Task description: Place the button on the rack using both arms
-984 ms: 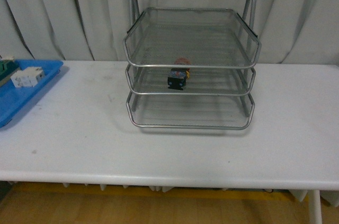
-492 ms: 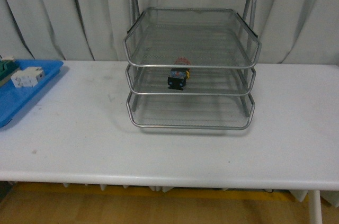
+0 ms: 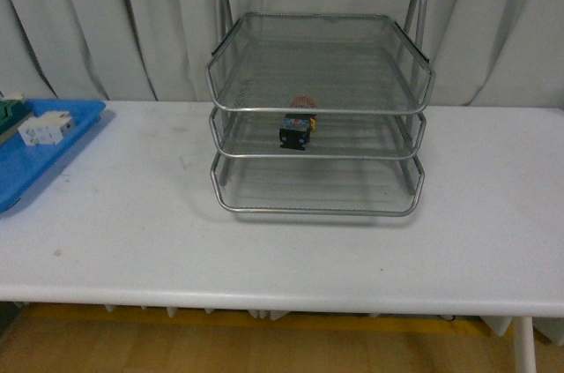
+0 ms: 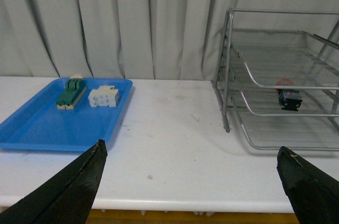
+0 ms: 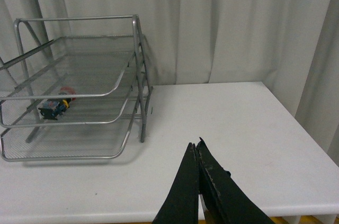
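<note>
The button (image 3: 297,125), red cap with a blue-red end, lies on the middle tier of the silver wire rack (image 3: 317,108) at the table's centre back. It also shows in the left wrist view (image 4: 288,97) and the right wrist view (image 5: 56,106). Neither arm shows in the front view. My left gripper (image 4: 190,163) is open and empty over the table's near edge, left of the rack (image 4: 280,81). My right gripper (image 5: 195,143) is shut and empty, over the table to the right of the rack (image 5: 74,86).
A flat blue tray (image 3: 35,157) lies at the far left with a green-and-cream terminal block (image 4: 71,93) and a white blocky part (image 4: 104,97). Grey curtains hang behind the white table (image 3: 132,232).
</note>
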Available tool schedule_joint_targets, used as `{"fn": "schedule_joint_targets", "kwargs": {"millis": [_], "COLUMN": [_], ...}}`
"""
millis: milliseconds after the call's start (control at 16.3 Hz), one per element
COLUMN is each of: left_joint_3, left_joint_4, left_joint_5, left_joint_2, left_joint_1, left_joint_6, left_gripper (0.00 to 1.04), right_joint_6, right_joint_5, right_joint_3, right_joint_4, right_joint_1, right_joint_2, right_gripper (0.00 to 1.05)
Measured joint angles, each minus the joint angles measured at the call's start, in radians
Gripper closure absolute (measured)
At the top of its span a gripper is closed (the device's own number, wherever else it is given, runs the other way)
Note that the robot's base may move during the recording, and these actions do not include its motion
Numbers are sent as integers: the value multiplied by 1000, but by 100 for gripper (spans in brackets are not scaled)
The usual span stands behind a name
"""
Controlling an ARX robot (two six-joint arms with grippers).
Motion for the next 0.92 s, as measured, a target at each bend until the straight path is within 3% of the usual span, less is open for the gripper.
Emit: {"fn": "schedule_joint_targets", "kwargs": {"millis": [430, 553, 799, 861, 922], "left_joint_3": [0, 0, 0, 0, 0], "left_joint_4": [0, 0, 1, 0, 1], "left_joint_5": [0, 0, 0, 0, 0], "left_joint_2": [0, 0, 0, 0, 0], "left_joint_1": [0, 0, 0, 0, 0], "left_joint_6": [0, 0, 0, 0, 0], "left_gripper": [7, 7, 7, 7, 7], "right_joint_6": [0, 0, 0, -3, -3], "right_joint_5": [0, -2, -2, -2, -2], "right_joint_3": [0, 0, 0, 0, 0], "right_joint_4": [-107, -290, -286, -285, -285], "right_joint_1": [0, 0, 0, 0, 0], "right_joint_2": [-107, -243, -276, -278, -278], "right_gripper": [103, 103, 103, 95, 70]}}
